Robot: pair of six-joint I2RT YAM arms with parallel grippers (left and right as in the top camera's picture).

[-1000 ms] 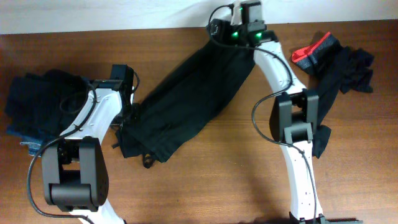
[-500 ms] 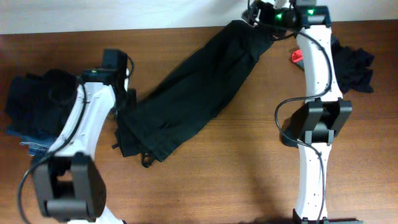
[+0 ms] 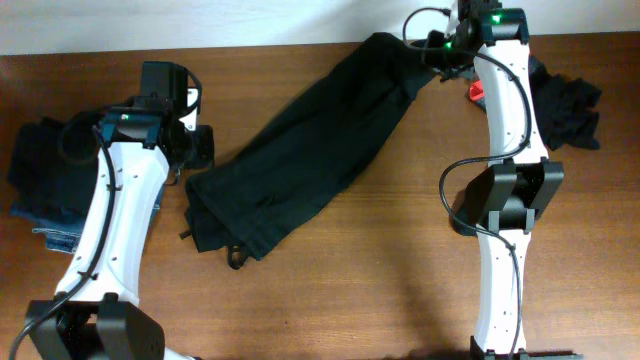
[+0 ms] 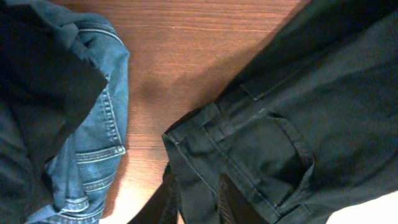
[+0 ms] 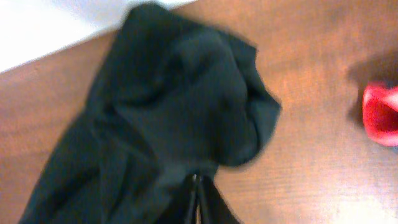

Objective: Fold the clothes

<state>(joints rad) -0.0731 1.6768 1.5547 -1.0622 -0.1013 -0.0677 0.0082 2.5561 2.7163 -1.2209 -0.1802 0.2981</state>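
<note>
While the large black garment (image 3: 300, 165) is lying stretched diagonally across the middle of the table (image 3: 350, 290), the right gripper (image 5: 198, 202) is hovering above its upper end with fingers closed. At left, the left gripper (image 4: 194, 199) is hovering near the waistband. Jeans (image 4: 93, 143) are sitting at left.

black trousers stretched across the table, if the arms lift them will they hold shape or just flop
The black trousers will probably flop: they lie creased and bunched where the right gripper hovers over a leg end. The seamed, pocketed waistband near the left gripper looks thicker, so it should sag less. On bare wood they likely drag easily.
</note>
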